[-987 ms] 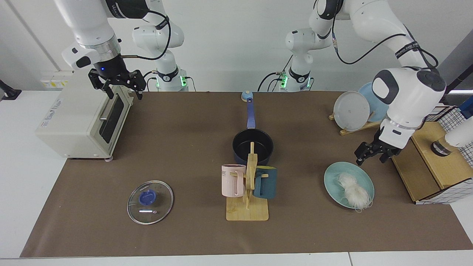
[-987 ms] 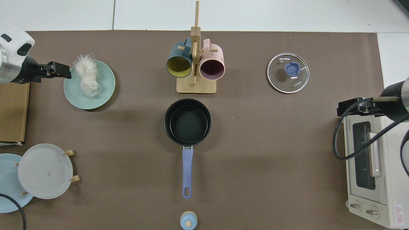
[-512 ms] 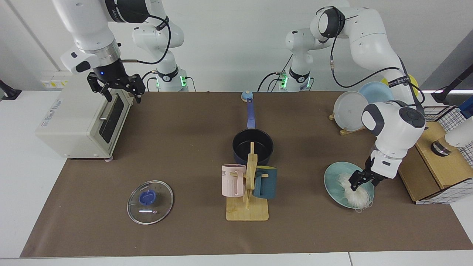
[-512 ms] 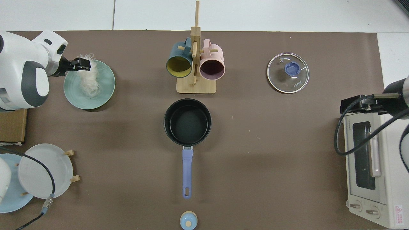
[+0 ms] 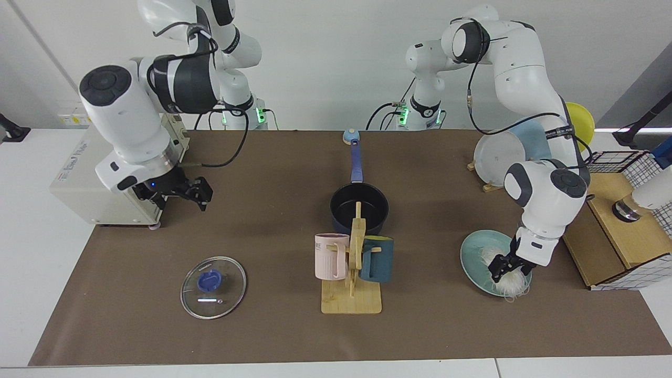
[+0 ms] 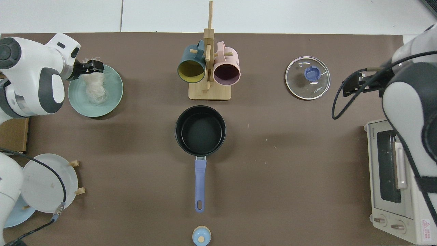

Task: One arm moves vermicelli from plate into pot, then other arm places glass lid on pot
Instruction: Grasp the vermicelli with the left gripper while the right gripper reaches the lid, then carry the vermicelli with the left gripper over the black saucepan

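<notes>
Vermicelli [image 5: 506, 273]: white strand bundle lying on the plate [image 5: 472, 257], toward that plate's outer side, a few strands hanging past the rim. Plate: light teal, flat on the brown mat [image 5: 262, 325], near the mat's end where the left arm stands and toward its front edge in the facing view.

Left gripper [image 5: 505, 266]: lowered onto the plate, its dark fingers [image 6: 96, 65] pressed into the top of the bundle; whether they have clenched on the strands cannot be told.

Pot [image 5: 359, 209]: dark navy, black inside, nothing in it, at the middle of the mat, its long blue handle pointing to the mat's rear edge, toward the arm bases. A small pale blue knobbed item [image 5: 350, 136] sits at that rear edge, just past the handle tip.

Glass lid [image 5: 213, 287]: clear, blue knob up, flat on the mat toward the front edge on the right arm's side, well apart from the pot.

Right gripper [image 5: 176, 195]: in the air beside the toaster oven [image 5: 89, 178] at the mat's end, above the mat, between oven and lid; fingers spread, holding nothing.

Mug stand [image 5: 353, 278]: wooden, on the mat just in front of the pot, carrying a pink mug [image 5: 331, 256] and a dark teal mug [image 5: 377, 258].

Plate rack [image 5: 499, 181]: near the rear corner at the left arm's end, with white, pale blue and yellow plates on edge.
</notes>
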